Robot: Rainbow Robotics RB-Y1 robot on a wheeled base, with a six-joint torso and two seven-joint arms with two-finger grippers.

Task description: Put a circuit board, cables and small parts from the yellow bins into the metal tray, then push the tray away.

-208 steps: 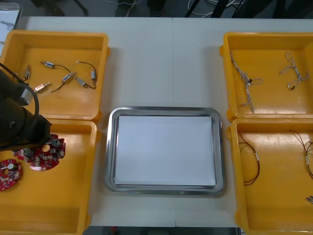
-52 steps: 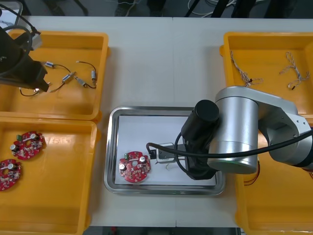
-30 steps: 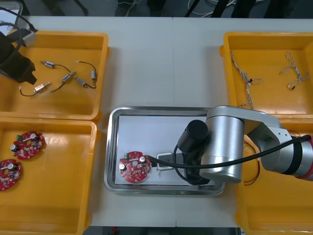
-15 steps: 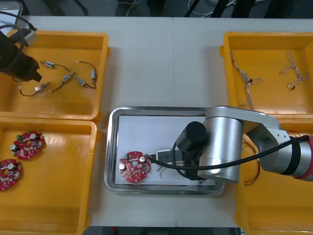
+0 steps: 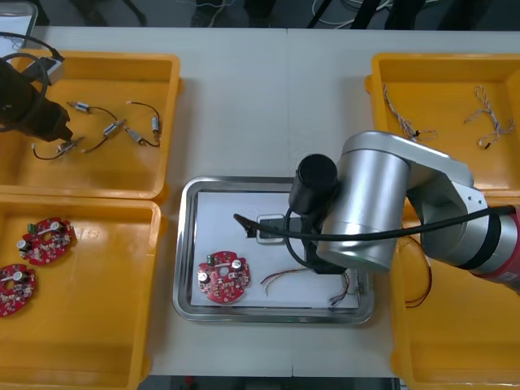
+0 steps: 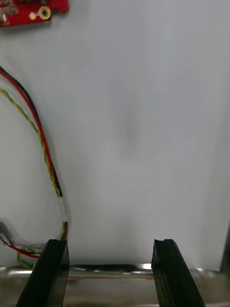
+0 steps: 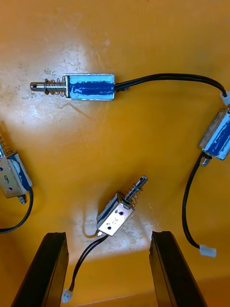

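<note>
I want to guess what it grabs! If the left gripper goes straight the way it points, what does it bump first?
Most likely the small metal part lying just ahead of the left gripper, between its open jaws, in the yellow bin. Depth is unclear.

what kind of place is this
Probably a robotics lab bench: yellow bins of small metal parts and circuit boards flank a metal tray, left gripper open over one bin, right gripper open over the tray.

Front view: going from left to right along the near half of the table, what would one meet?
Near left yellow bin holding two circuit boards, metal tray at its left rim, circuit board in the tray, red and yellow cable, right arm above the tray, near right yellow bin.
</note>
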